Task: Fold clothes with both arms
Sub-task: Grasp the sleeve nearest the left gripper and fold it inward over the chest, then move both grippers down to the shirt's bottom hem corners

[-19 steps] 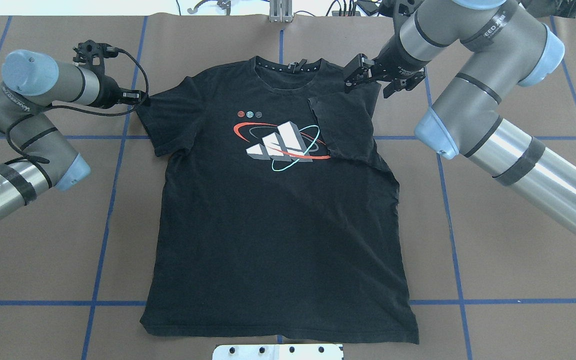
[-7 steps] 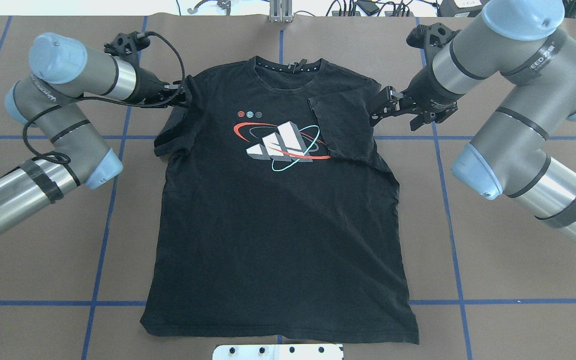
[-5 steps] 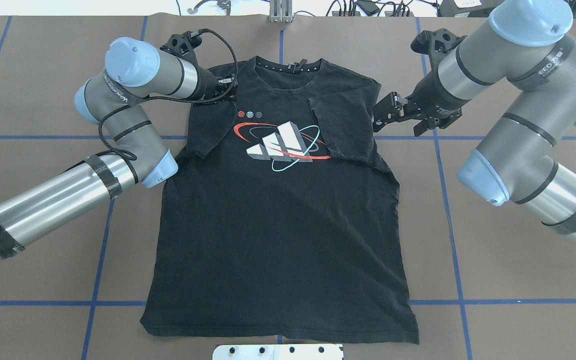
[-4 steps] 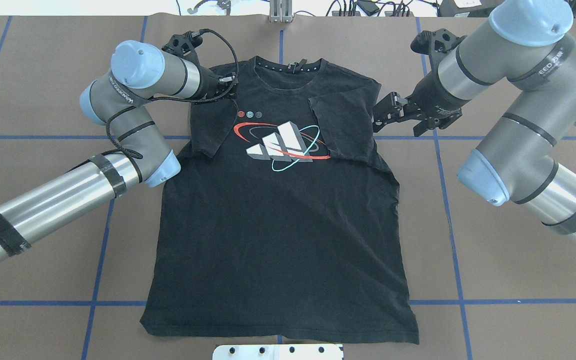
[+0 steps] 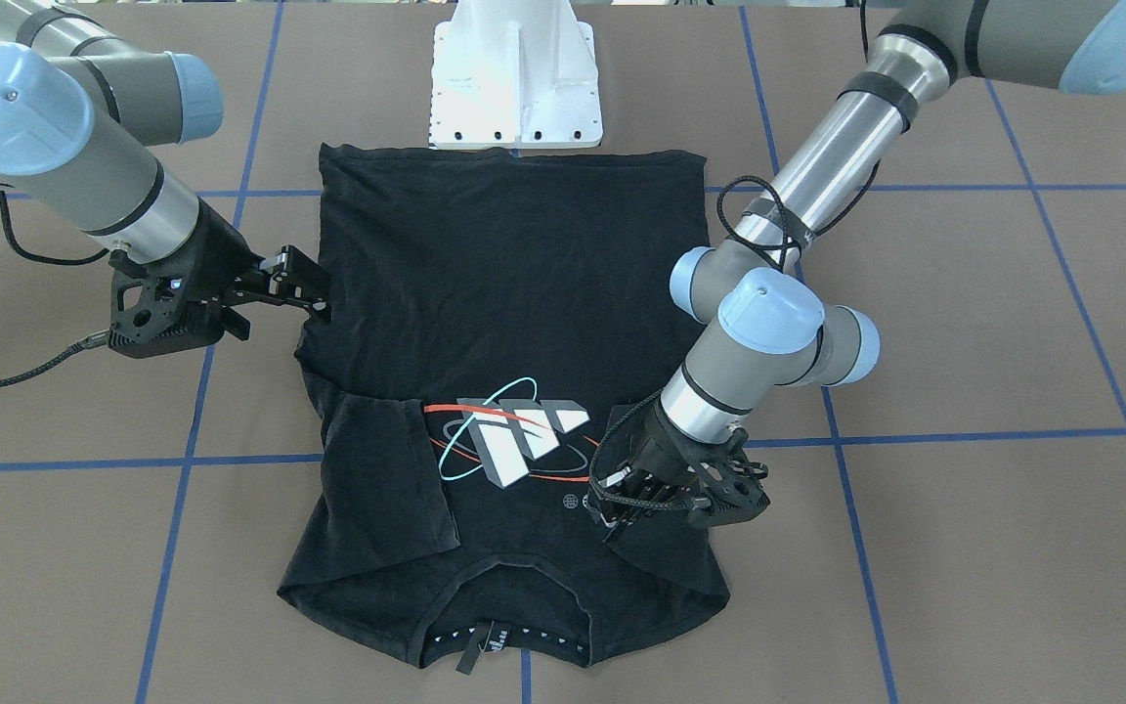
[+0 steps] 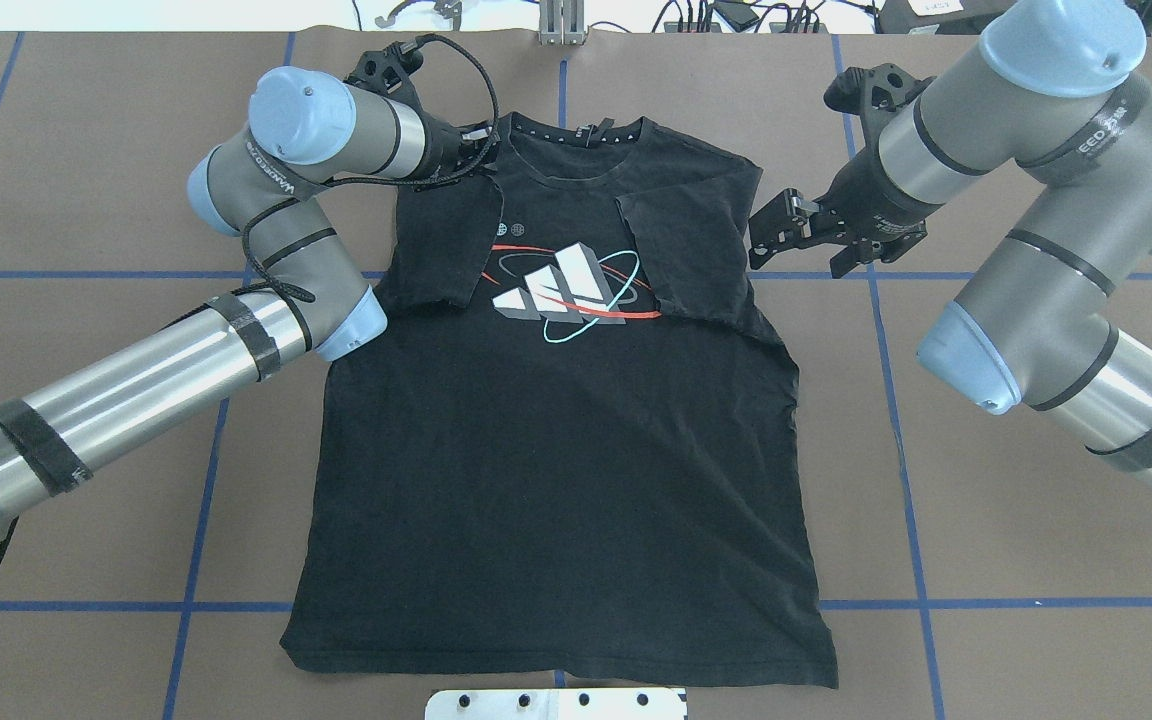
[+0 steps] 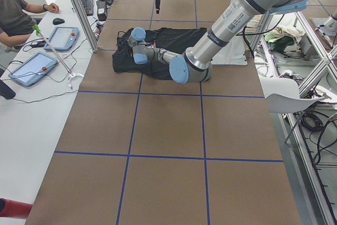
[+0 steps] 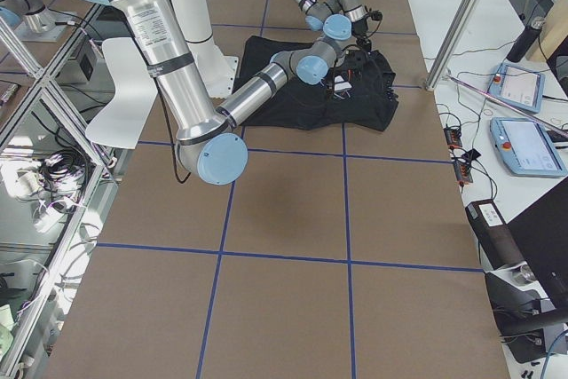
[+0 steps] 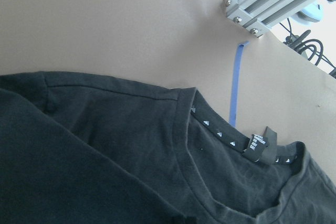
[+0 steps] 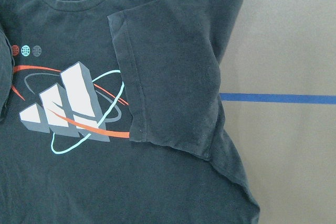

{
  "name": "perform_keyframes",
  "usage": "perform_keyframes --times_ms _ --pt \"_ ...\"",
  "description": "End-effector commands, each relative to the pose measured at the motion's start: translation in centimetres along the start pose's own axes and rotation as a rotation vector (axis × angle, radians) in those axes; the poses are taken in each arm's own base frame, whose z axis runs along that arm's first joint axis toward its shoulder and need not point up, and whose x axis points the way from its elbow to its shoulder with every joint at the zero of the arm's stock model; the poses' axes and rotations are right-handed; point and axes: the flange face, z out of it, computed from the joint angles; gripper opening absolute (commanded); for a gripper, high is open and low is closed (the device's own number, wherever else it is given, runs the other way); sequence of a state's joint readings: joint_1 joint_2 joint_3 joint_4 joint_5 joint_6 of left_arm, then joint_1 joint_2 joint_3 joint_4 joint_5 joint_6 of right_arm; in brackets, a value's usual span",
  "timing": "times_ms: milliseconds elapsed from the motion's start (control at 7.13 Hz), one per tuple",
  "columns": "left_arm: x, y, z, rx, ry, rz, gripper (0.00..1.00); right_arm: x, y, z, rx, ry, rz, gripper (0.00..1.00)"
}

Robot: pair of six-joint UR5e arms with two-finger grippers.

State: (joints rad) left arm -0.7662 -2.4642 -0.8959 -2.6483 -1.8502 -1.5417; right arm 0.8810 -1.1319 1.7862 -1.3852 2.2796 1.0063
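Note:
The black T-shirt [image 6: 556, 450] lies flat on the brown table, orbit graphic [image 6: 561, 285] facing up. Its right sleeve [image 6: 686, 250] is folded in over the chest, which the right wrist view shows close up as sleeve [image 10: 168, 77]. My left gripper [image 6: 484, 165] is shut on the other sleeve [image 6: 441, 240] and holds it turned inward beside the collar, over the graphic's edge. The front-facing view shows this gripper [image 5: 610, 501] low on the fabric. My right gripper [image 6: 762, 236] is open just outside the shirt's right edge, holding nothing.
The white pedestal plate [image 5: 516, 73] sits at the shirt's hem. Blue tape lines [image 6: 896, 400] cross the brown cover. An aluminium post [image 6: 561, 20] stands beyond the collar. A person [image 7: 16, 19] sits at a side desk with tablets.
My left gripper has carried the sleeve from out on the table inward over the chest, covering the graphic's left edge. The right gripper slid from the shoulder down beside the folded sleeve, then stayed.

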Motion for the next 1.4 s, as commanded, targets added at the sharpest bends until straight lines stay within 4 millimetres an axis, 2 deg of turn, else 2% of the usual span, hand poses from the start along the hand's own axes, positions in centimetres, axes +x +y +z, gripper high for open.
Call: perform_keyframes --times_ms 0,140,280,421,701,841,1121,1262 --pt "0.3 0.1 0.0 0.000 0.007 -0.005 0.00 0.2 -0.1 0.3 -0.003 0.004 0.004 1.00" --pt "0.5 0.0 -0.2 0.000 0.013 -0.002 0.26 0.7 0.2 0.5 -0.006 0.010 0.008 1.00" --pt "1.2 0.3 -1.0 -0.006 0.034 0.010 0.85 1.0 0.9 0.6 -0.016 0.012 0.020 1.00" --pt "1.4 0.8 -2.8 -0.008 0.068 0.020 0.99 0.8 2.6 1.2 -0.037 0.013 0.057 1.00" --pt "-2.3 2.7 -6.5 -0.126 0.074 0.025 0.99 1.6 6.4 2.7 -0.086 0.024 0.047 1.00" --pt "-5.4 4.0 -9.8 -0.147 0.086 0.033 0.99 2.2 7.9 3.0 -0.105 0.027 0.040 1.00" --pt "-8.9 6.5 -16.2 -0.198 0.090 0.040 0.99 2.1 11.2 3.0 -0.127 0.023 0.073 1.00" --pt "-11.3 8.1 -19.1 -0.210 0.090 0.044 0.99 2.5 13.2 3.4 -0.150 0.029 0.061 1.00"
